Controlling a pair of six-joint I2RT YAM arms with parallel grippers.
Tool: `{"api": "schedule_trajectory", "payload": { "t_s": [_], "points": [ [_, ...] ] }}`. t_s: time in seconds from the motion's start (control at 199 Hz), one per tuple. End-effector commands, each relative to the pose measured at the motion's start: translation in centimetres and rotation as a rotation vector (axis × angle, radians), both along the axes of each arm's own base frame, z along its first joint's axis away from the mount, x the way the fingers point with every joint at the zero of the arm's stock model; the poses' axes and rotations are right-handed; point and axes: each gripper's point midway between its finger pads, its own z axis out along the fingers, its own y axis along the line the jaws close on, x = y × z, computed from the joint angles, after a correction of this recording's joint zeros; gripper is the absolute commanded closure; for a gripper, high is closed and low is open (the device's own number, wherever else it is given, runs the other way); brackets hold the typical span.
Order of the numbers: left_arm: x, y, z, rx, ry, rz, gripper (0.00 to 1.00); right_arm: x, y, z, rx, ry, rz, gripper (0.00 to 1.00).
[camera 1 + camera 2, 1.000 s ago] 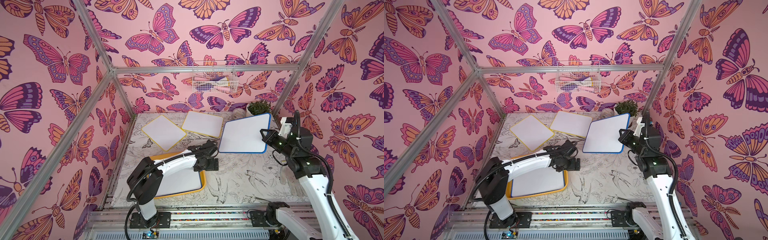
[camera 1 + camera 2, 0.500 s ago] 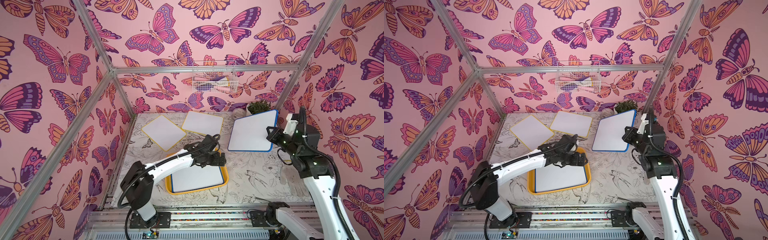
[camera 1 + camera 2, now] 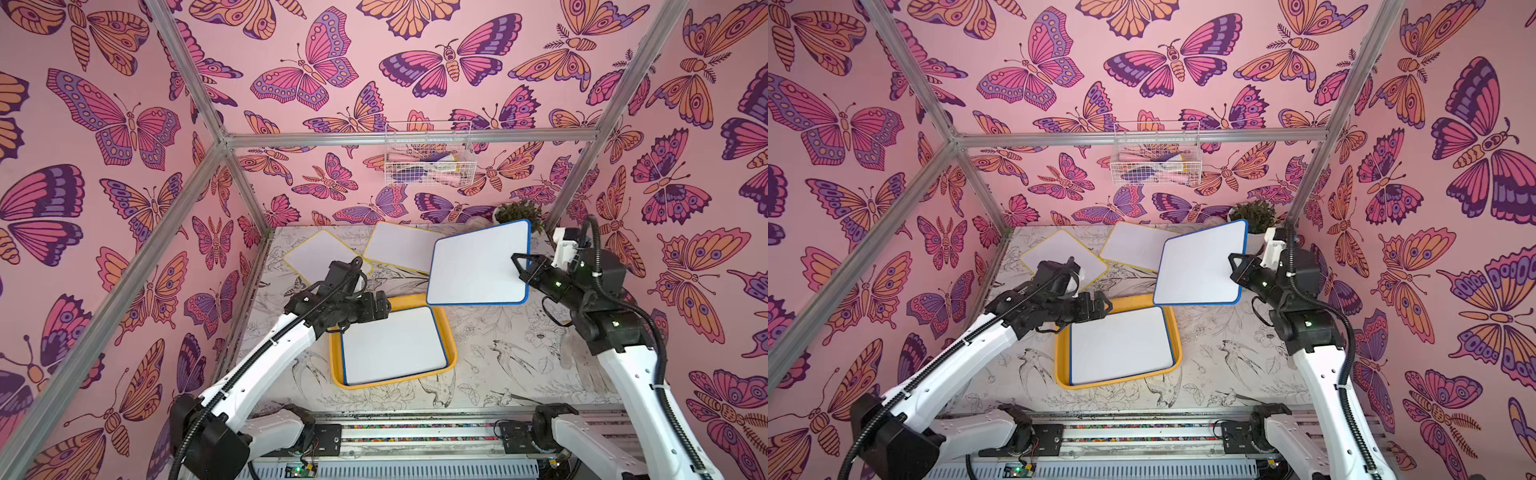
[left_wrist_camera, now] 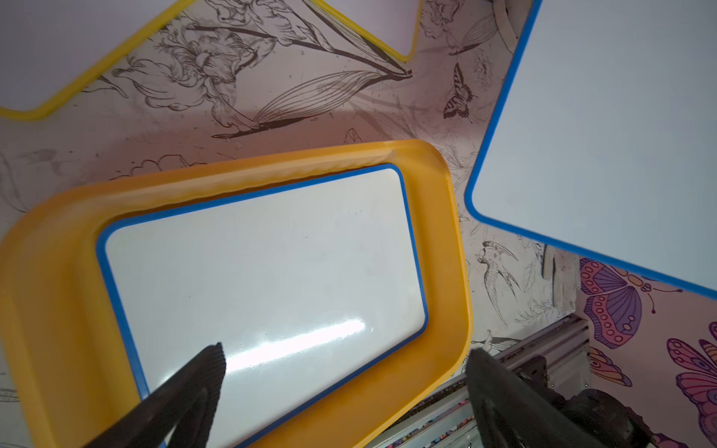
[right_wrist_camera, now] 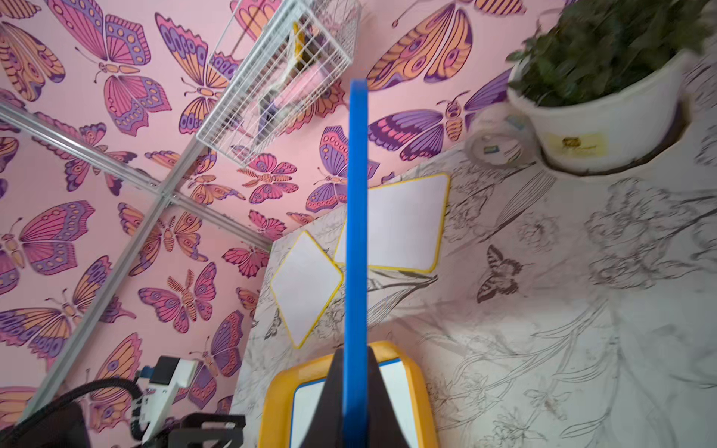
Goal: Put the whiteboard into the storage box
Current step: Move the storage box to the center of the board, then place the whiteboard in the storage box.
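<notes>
We are logging right tool (image 3: pixel 519 266) pinching the raised whiteboard (image 3: pixel 478 266) edge. Left tool (image 4: pixel 345 348) is hanging spread, empty, over storage box (image 4: pixel 446 248).

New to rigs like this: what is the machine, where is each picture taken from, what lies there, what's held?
Two white robot arms with pincer grippers share a table. Two pictures look down on everything; two come from wrist cameras. The yellow storage box holds one blue-rimmed whiteboard; two yellow-rimmed whiteboards, a potted plant and a tape roll lie behind it. The right gripper is shut on another blue-rimmed whiteboard, held in the air. The left gripper is open above the box.
</notes>
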Motion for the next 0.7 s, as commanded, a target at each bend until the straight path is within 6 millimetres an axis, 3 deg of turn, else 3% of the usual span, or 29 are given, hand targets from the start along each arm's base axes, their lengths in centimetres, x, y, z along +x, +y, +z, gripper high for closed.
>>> {"api": "schedule_trajectory", "payload": {
  "t_s": [0.0,0.401,0.426,0.692],
  "points": [
    [-0.6,2.1,-0.2,0.079,0.033,-0.016,0.01,-1.5,2.7,3.1,0.133,-0.093,0.097,1.0],
    [2.0,2.7,1.8,0.082,-0.023,0.01,0.01,-4.2,8.2,-4.3,0.278,0.066,0.256,1.0],
    [2.4,2.6,0.8,0.097,0.007,0.012,0.01,-4.4,8.5,-4.7,0.278,0.076,0.263,1.0],
    [3.4,2.6,1.0,0.116,-0.019,0.007,0.01,-5.4,11.0,-8.4,0.28,0.13,0.3,1.0]
  ]
}}
